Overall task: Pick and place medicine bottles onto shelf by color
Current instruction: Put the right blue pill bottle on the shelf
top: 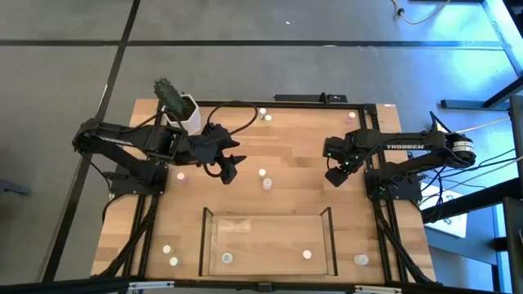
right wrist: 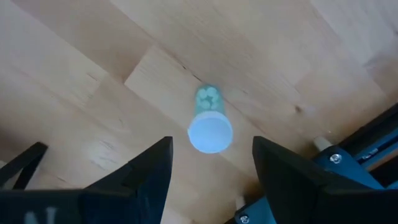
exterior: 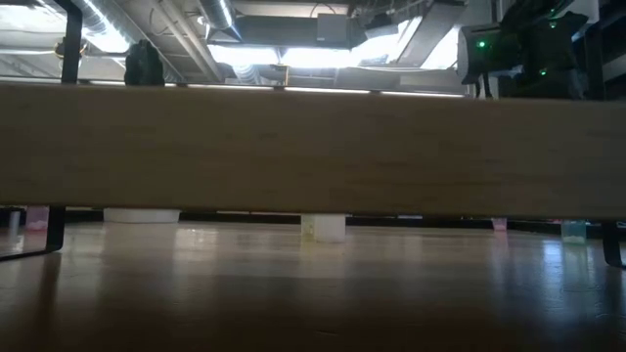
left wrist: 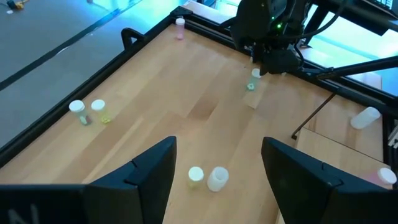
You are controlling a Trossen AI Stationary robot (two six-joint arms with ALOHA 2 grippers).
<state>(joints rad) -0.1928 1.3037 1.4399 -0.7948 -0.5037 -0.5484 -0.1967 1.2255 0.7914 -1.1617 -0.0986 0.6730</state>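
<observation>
My right gripper (right wrist: 211,146) points straight down, open, over a small upright bottle with a white cap (right wrist: 210,132) and greenish contents. One finger stands on either side of it, clear of it. The left wrist view shows this bottle (left wrist: 254,79) standing on the table just under the right gripper (left wrist: 273,62). My left gripper (left wrist: 219,146) hovers open at the table's middle left (top: 230,167), looking at two pale bottles (left wrist: 206,177). The shelf (top: 207,245), a raised wooden board with black side brackets, sits by the near edge with two bottles (top: 227,258) (top: 307,255) on it.
Loose bottles stand near the far edge (top: 265,114) (top: 351,117), left of centre (top: 181,174), and beside the shelf (top: 170,254) (top: 360,260). A cactus in a white pot (top: 181,110) is at the far left. A black frame (top: 245,104) rims the table. A wooden band (exterior: 313,147) blocks most of the low view.
</observation>
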